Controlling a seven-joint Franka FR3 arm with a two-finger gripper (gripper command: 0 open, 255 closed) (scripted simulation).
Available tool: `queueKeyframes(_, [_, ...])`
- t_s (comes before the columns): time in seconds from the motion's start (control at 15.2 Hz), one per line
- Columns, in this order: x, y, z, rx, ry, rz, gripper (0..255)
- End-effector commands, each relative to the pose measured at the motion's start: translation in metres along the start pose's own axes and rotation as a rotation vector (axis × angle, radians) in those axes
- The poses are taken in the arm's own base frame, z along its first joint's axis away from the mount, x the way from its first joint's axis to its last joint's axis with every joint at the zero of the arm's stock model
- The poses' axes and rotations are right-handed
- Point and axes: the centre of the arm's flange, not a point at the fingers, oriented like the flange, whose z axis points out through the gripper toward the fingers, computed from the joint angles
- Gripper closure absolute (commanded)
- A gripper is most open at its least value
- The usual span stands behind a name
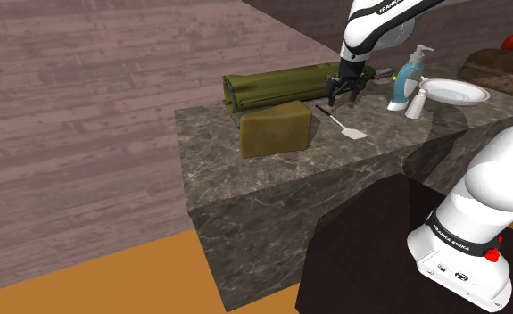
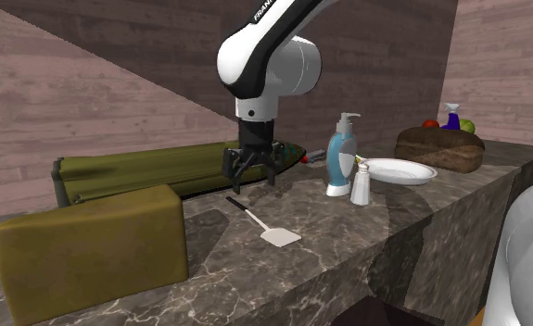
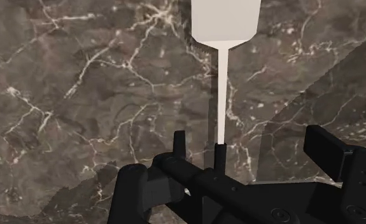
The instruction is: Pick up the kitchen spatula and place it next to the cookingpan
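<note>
**Desk [image 1: 272, 192], front section.** An olive block [image 1: 275, 128] stands near the front edge, apart from the work.

**Middle section.** The spatula [image 1: 343, 122] lies flat on the marble. Its pale blade points toward the stand side and its dark handle end toward a long olive case [image 1: 277, 87]. The tool [image 1: 344, 93] hangs low over that handle end with its fingers spread. In the wrist view the thin shaft runs between them, nearer one finger and touching neither. No grip is made.

**Far section.** A blue pump bottle [image 1: 411, 76], a white shaker [image 1: 417, 103] just beside it, and a shallow white dish [image 1: 457, 90]. Whether that dish is the pan meant cannot be told.

**Assessment.** Approach and alignment over the handle appear complete. Outstanding:
- the final descent
- closing on the handle
- the lift
- the carry
- the set-down beside the pan

The task is judged to be at an early stage, with no part of the placing done.
</note>
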Motion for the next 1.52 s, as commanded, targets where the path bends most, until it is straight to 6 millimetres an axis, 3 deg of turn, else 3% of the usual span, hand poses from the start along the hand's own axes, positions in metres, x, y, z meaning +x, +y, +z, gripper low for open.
queueKeyframes(0.0, [0.01,0.003,0.026,0.001,-0.007,0.016,0])
queueKeyframes(0.53, [0.011,0.004,0.069,0.001,-0.008,0.017,0])
queueKeyframes(1.06, [0.011,0.004,0.069,0.001,-0.008,0.017,0])
queueKeyframes(1.12, [0.011,0.004,0.069,0.001,-0.008,0.017,255])
queueKeyframes(1.45, [0.011,0.004,0.069,0.001,-0.008,0.017,255])
